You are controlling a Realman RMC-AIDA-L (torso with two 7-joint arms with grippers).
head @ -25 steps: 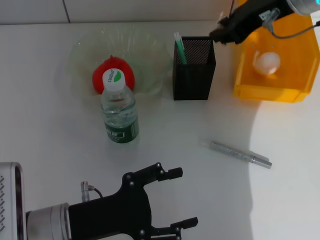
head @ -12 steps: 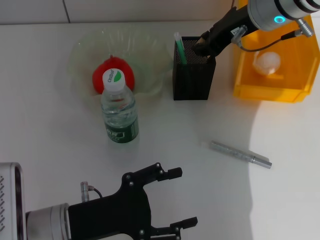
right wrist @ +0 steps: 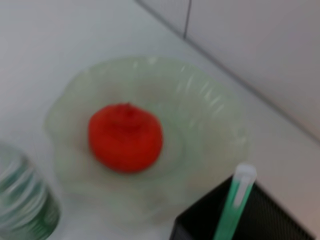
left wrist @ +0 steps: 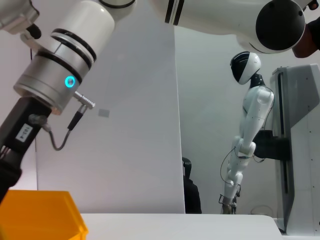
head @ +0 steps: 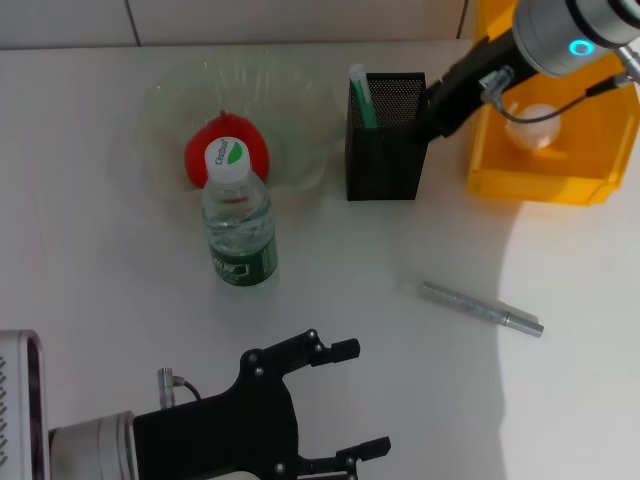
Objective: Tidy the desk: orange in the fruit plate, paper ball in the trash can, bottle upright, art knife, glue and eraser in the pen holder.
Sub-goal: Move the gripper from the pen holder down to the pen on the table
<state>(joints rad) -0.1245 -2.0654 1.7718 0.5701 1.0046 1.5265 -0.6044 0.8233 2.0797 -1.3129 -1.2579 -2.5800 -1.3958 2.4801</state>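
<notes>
The right gripper (head: 432,112) has come down from above the trash can (head: 575,180) to the pen holder (head: 385,160), and now sits against the holder's top edge on the side nearest the can; whether its fingers are apart or together cannot be told, since the holder's mesh rim hides the tips, and nothing can be seen held in them. That move reads as a delivery into the holder or a withdrawal from it, so the stationery part of the job is the one in hand. The green-and-white art knife (head: 359,95) already stands in the holder, at the corner farthest from the can. The orange (head: 226,150) lies in the fruit plate (head: 290,95), the plate being just beside the holder on the side away from the can, and the paper ball (head: 534,125) rests inside the can. The bottle (head: 238,225) stands upright on the bench (head: 100,260), touching the plate's near rim and partly covering the orange from the head view. Glue and eraser are not visible; they may be down inside the holder, but that cannot be confirmed. A silver pen-like stick (head: 480,308) lies flat on the bench, well forward of the holder toward the robot, with open bench around it. The left gripper (head: 345,400) hovers low at the bench's near edge, forward of the bottle, fingers apart and empty.
</notes>
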